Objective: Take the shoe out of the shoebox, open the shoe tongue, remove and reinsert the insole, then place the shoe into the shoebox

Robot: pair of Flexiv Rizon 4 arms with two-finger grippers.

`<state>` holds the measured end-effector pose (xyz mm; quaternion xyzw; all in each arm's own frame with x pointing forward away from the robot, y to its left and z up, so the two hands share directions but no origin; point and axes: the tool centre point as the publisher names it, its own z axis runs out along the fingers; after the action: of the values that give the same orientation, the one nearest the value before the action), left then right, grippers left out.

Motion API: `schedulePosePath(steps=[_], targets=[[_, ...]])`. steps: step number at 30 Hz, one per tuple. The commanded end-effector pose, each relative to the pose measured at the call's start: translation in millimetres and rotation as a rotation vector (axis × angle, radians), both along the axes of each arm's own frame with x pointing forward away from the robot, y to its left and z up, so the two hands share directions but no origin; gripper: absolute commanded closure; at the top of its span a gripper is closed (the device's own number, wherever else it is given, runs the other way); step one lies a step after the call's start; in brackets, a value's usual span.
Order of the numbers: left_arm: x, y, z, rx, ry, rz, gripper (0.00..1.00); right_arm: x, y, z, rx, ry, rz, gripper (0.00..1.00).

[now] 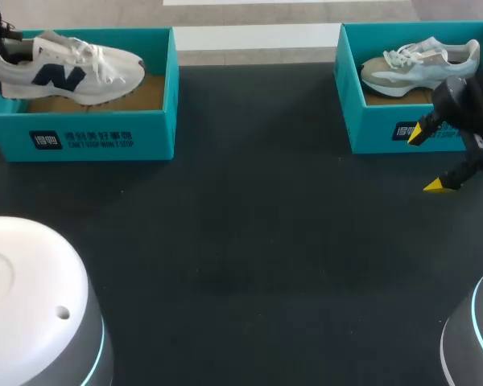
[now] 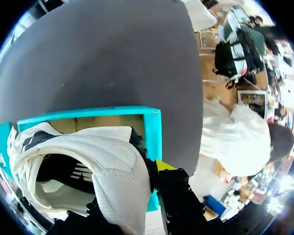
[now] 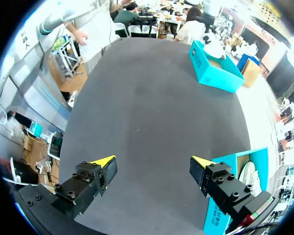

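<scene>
My left gripper (image 2: 130, 188) clamped on heel of white shoe (image 1: 72, 64), shoe over left shoebox (image 1: 105, 138), my right gripper (image 1: 427, 159) fingers spread wide, above table (image 1: 249, 225), beside right shoebox (image 1: 378, 133)

Plain dark table (image 1: 249, 241) under even light

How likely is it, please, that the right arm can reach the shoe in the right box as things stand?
Probably yes: the right gripper hangs open just in front of the box, whose top is open, and nothing lies between it and the shoe.
</scene>
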<state>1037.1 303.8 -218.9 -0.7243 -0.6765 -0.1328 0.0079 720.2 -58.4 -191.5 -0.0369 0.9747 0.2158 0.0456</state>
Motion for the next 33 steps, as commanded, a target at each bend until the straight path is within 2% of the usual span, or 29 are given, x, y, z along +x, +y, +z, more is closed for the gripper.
schedulePosePath(steps=[1,15,18,27,33], targets=[[2.1,2.5,-5.9,-0.025,0.019,-0.142,1.00,0.9,0.4,-0.8,-0.002,0.001,0.000,0.00],[7.1,8.3,9.0,-0.088,0.028,-0.014,1.00,0.9,0.4,-0.8,-0.002,0.001,0.000,0.00],[11.5,3.6,3.0,-0.056,0.005,0.003,1.00,0.9,0.4,-0.8,-0.002,0.001,0.000,0.00],[32.5,-5.8,-21.3,-0.095,0.005,0.013,1.00,0.9,0.4,-0.8,-0.002,0.001,0.000,0.00],[33.8,-15.8,-53.6,-0.087,0.038,0.036,1.00,0.9,0.4,-0.8,-0.002,0.001,0.000,0.00]])
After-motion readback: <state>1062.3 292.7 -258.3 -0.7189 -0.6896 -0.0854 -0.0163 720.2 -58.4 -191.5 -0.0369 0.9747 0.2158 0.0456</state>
